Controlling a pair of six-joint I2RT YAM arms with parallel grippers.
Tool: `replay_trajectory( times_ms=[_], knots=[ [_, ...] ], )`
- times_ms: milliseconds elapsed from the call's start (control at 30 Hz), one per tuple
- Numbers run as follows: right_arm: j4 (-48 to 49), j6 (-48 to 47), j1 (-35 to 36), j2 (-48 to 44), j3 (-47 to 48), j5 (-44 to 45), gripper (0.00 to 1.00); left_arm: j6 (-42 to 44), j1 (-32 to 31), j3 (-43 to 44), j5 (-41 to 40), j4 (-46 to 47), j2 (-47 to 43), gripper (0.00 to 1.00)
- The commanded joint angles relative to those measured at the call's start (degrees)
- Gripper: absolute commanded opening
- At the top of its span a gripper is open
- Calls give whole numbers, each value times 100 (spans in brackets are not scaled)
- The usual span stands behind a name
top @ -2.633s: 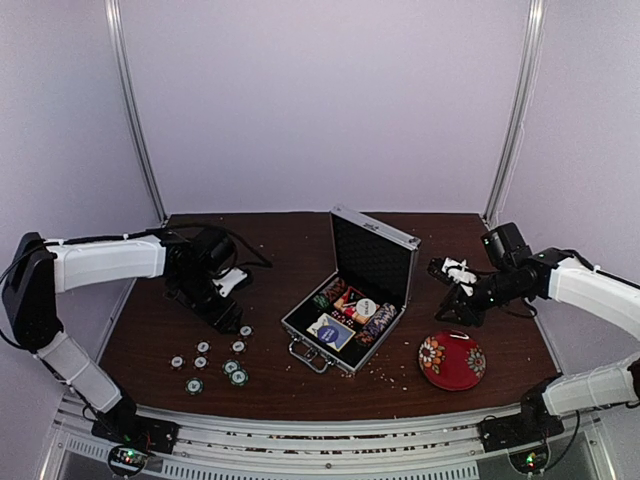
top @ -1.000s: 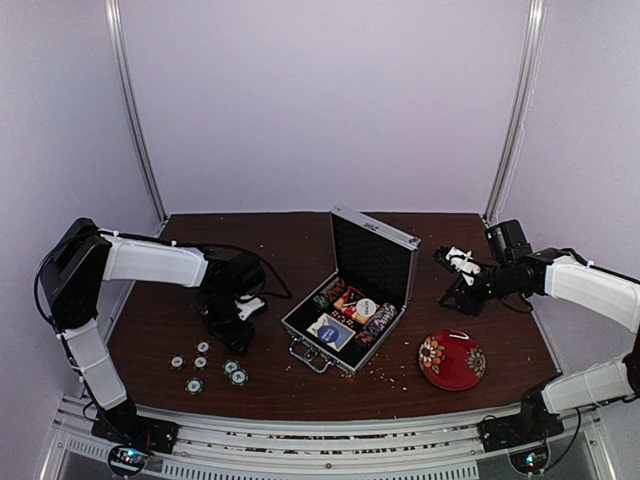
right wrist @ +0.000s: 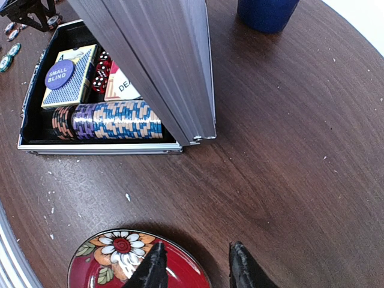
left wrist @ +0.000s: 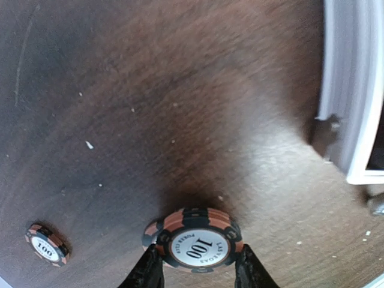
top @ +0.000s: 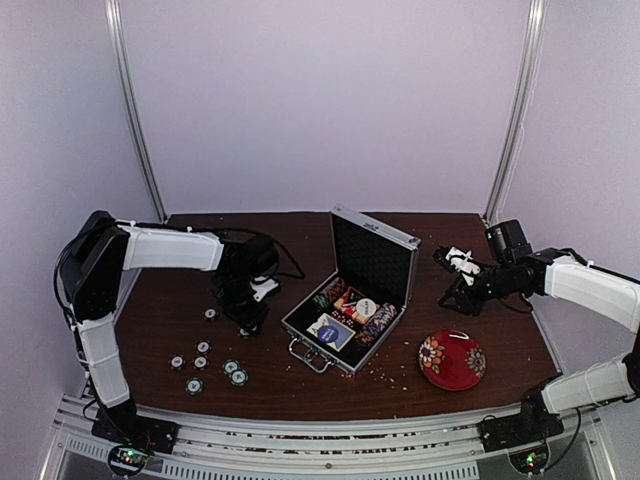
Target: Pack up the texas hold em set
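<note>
**Left side.** The left gripper (top: 247, 320) is closed: its fingers (left wrist: 147, 273) are clamped on the rim of a small stack of orange-and-black striped-edge poker chips marked 100 (left wrist: 195, 245). One finger is set at each side, and the printed face is turned up to the wrist camera. This flat rim grip is judged to have been chosen so that the stack can be carried whole and set down level. A dark shadow is seen on the brown wooden table (left wrist: 180, 90) just beyond the fingertips. The stack is therefore judged to be held off the surface, though that cannot be settled.

The small silver aluminium briefcase (top: 378, 255) stands open, lid upright, near the left fingers on their right. One loose striped chip (left wrist: 47, 245) lies apart on their left. Further scattered loose chips (top: 215, 368) are seen on the table nearer the arm bases than the fingers.

**Right side.** The fingers of the right gripper (right wrist: 195, 270) are held apart, with nothing between them. The red floral bowl (right wrist: 108, 258) lies below them and to their left. Ahead and to the left, a row of striped chips on edge (right wrist: 111, 120) and the blue-and-cream card deck box (right wrist: 66, 75) are already seated in the briefcase. The dark blue mug (right wrist: 267, 12) stands well ahead. This arm is judged to be parked aside so that the case mouth is left free.

**Progress.** Packing is judged part done: chips remain out and the lid is not yet shut.
</note>
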Motion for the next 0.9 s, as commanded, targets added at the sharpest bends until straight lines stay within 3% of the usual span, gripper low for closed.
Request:
replay_trajectory(
  times_ms=[0, 633, 867],
  knots=[
    [-52, -54, -30, -6, -23, -7, 36, 84, 114, 166, -163, -166, 14, 30],
    [-62, -79, -32, 68, -4, -6, 36, 215, 203, -69, 101, -336, -78, 30],
    [-66, -87, -30, 99, 5, -22, 36, 219, 212, -58, 87, -272, 11, 43]
  ],
)
